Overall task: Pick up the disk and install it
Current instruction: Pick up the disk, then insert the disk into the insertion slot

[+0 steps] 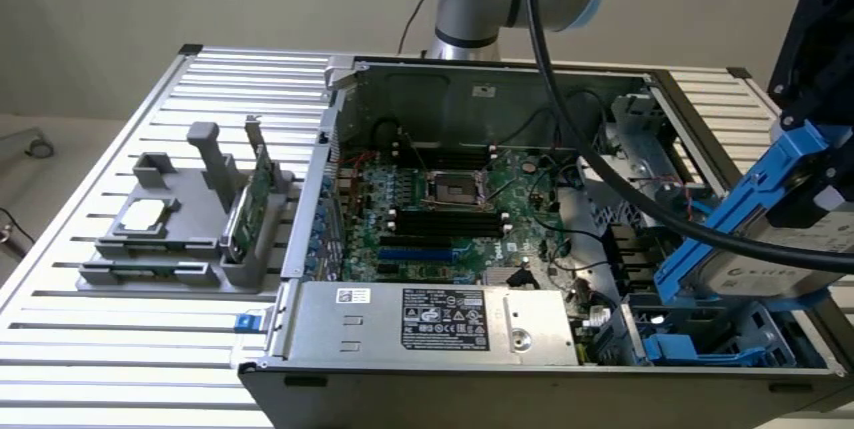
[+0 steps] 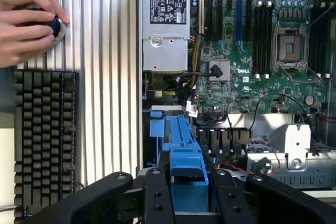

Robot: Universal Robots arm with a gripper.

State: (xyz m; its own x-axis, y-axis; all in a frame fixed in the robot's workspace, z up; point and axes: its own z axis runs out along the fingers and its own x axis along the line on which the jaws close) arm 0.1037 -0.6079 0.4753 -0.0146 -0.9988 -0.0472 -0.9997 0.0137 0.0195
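The tool is clamped on the disk, held tilted above the blue drive bay; entering at that angle, it could jam against the bay's edge.

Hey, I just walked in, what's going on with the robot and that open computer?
The robot arm's gripper is shut on the disk, with its fingers clamped at the blue rail. It holds the disk tilted above the blue drive bay in the open computer case, on the exterior view's right. The disk is not seated yet. A person's hands are on the table near a keyboard.
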